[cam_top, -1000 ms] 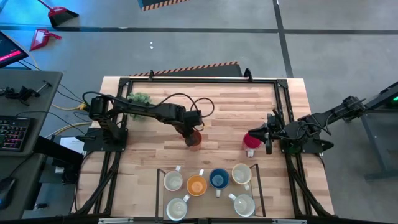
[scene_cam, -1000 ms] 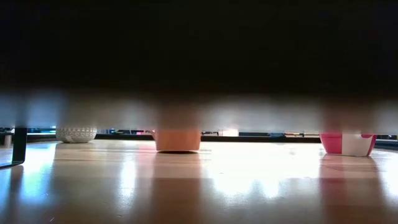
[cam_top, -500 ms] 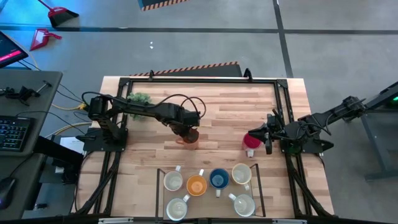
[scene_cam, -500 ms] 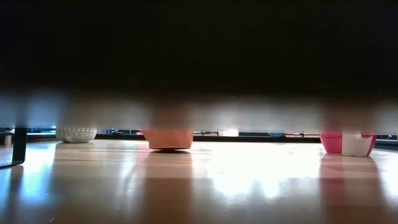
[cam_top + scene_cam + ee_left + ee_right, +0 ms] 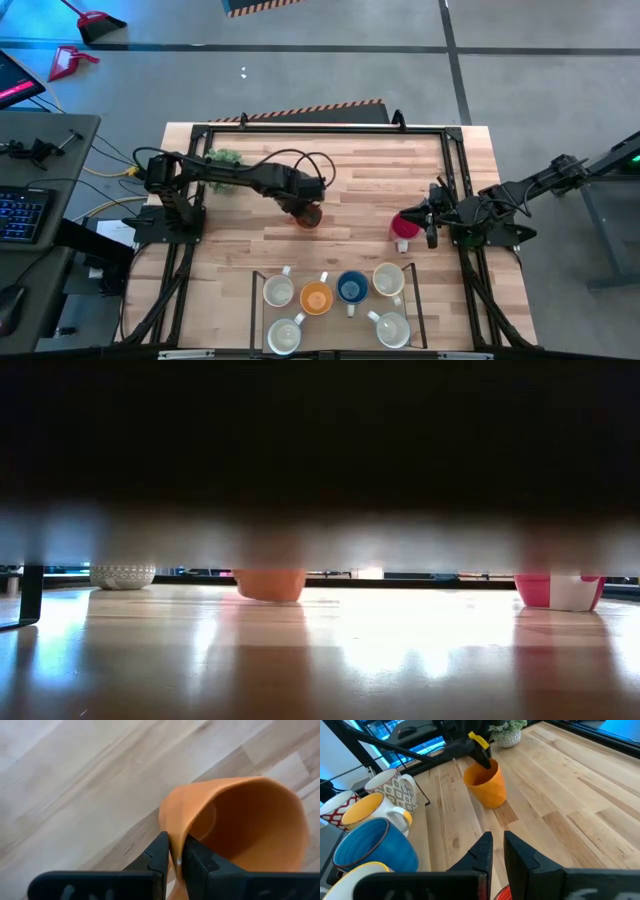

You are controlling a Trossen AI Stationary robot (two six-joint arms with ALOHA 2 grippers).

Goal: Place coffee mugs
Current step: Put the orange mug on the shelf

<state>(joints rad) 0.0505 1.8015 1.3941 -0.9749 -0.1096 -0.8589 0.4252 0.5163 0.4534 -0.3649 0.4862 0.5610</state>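
wooden table [image 5: 360, 170], left gripper [image 5: 173, 856] pinching orange mug [image 5: 240, 825] rim, right gripper [image 5: 496, 851] nearly closed

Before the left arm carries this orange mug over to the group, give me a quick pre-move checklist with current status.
1. Left pincer pinching the orange mug by its rim: ok, fingers sit on either side of the wall.
2. Mug clear of the table: ok, the low view shows it lifted and tilted.
3. Right pincer out of the way: ok, it sits at the red mug on the right.
4. Right pincer's hold on the red mug: cannot tell.
5. Six mugs grouped at the near edge, upright: ok.
6. Potted plant clear of the mug: ok.
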